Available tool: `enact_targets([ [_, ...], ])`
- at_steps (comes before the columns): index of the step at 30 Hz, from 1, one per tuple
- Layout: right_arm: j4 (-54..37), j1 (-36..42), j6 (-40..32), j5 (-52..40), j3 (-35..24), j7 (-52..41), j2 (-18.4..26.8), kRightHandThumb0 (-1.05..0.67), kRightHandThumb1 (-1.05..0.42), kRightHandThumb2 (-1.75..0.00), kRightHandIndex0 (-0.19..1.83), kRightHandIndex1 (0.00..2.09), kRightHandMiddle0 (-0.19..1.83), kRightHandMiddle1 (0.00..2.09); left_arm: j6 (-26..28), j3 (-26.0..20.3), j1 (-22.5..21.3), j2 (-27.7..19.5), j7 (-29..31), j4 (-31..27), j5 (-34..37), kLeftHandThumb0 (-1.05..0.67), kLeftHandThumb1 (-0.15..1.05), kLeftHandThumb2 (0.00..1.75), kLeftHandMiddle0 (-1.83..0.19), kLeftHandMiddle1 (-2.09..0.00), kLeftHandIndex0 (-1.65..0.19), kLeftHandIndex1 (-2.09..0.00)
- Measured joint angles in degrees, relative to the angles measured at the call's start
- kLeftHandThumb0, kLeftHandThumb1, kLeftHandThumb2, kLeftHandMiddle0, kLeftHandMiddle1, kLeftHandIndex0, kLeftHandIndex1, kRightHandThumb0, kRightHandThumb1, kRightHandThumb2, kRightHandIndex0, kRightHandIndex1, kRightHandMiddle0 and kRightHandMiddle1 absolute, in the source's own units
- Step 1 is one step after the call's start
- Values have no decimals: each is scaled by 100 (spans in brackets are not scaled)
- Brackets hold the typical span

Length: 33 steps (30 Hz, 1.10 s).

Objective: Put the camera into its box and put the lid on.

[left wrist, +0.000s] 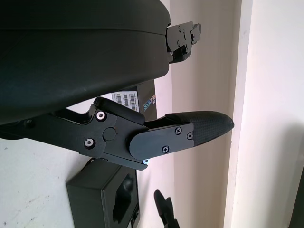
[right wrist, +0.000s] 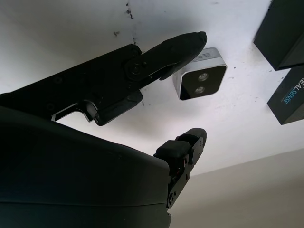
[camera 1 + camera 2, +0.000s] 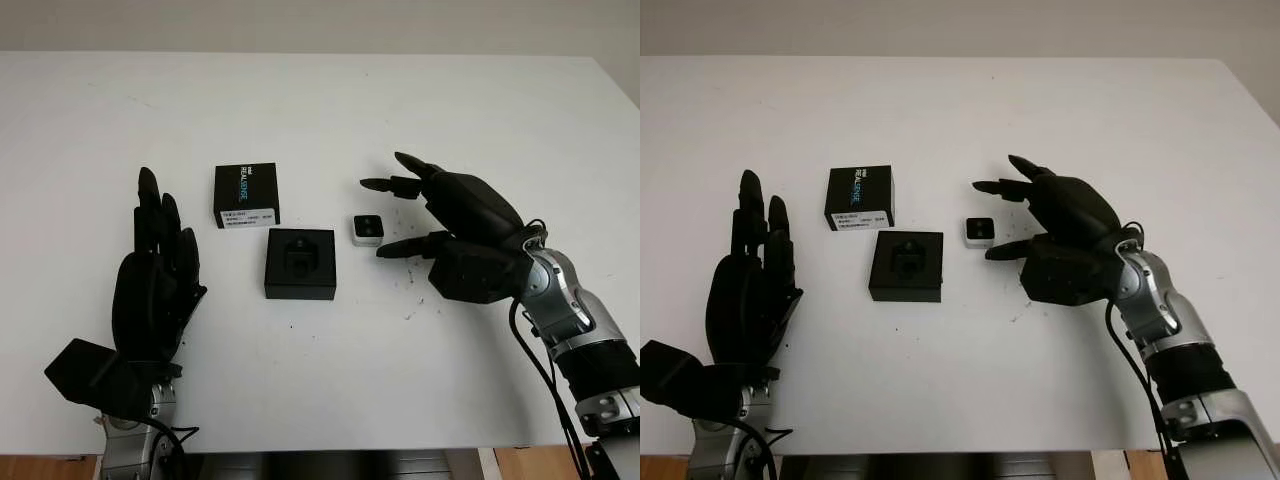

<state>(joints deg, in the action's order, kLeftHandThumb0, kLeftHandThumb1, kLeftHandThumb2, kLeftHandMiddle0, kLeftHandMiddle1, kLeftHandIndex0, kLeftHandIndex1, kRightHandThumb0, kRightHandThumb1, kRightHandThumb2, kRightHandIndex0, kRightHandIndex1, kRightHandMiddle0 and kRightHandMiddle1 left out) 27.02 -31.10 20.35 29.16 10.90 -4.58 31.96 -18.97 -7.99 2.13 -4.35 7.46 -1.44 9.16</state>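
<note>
Camera [image 3: 368, 229], small and silver-white with its dark lens face up, lies on the white table [image 3: 320, 100] near the middle, just beside the right side of the open box [image 3: 300, 263] and apart from it by a narrow strip of bare tabletop. The right hand [image 3: 415, 215] is open beside the camera on the side toward the table's right edge, its fingers spread so that one fingertip [image 2: 192, 40] reaches past the camera's far side and another sits at its near side; neither touches it yet, which looks like the set-up for a pinch across the small body. The box is black with a moulded recess facing up, ready to take the camera. Its lid [image 3: 246, 195], black with a white label and printed lettering, lies just beyond the box toward the far edge, a little to the left, close to it but not touching. The left hand [image 3: 155, 275] is open near the table's left front, well away from the box, fingers extended toward the far edge and holding nothing. Nothing stands between camera and box, so the short carry looks unobstructed; the lid stays out of the way until the camera is seated.
</note>
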Motion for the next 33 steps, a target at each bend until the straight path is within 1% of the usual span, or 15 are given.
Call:
enact_targets([
  [12,572,-25,305,38,95,246,-82,-68,-89,-5,10,5,48,15,-1,12,0,9,-33,2,-6,-71,105,57,19,-3,19,0],
  [26,1204,-130,715,31,127,609,-216,-60,-88,-5,11,6,51,26,-1,10,-6,45,-49,59,1,-71,105,55,19,-4,19,0],
  [27,1240,-140,737,31,136,629,-218,-60,-87,-5,12,6,48,34,-1,10,-7,51,-50,75,2,-71,105,55,19,-4,19,0],
  [29,1291,-152,773,31,155,662,-221,-60,-87,-5,13,6,34,64,-1,11,-9,55,-53,101,-1,-71,105,56,19,-3,19,0],
  [31,1335,-171,795,30,167,677,-230,-60,-87,-5,14,6,30,73,-1,12,-13,55,-55,107,-5,-71,105,56,19,-3,19,0],
  [33,1378,-189,828,29,175,691,-235,-60,-87,-5,14,6,29,78,-1,12,-16,56,-54,111,-5,-71,105,55,19,-4,19,0],
])
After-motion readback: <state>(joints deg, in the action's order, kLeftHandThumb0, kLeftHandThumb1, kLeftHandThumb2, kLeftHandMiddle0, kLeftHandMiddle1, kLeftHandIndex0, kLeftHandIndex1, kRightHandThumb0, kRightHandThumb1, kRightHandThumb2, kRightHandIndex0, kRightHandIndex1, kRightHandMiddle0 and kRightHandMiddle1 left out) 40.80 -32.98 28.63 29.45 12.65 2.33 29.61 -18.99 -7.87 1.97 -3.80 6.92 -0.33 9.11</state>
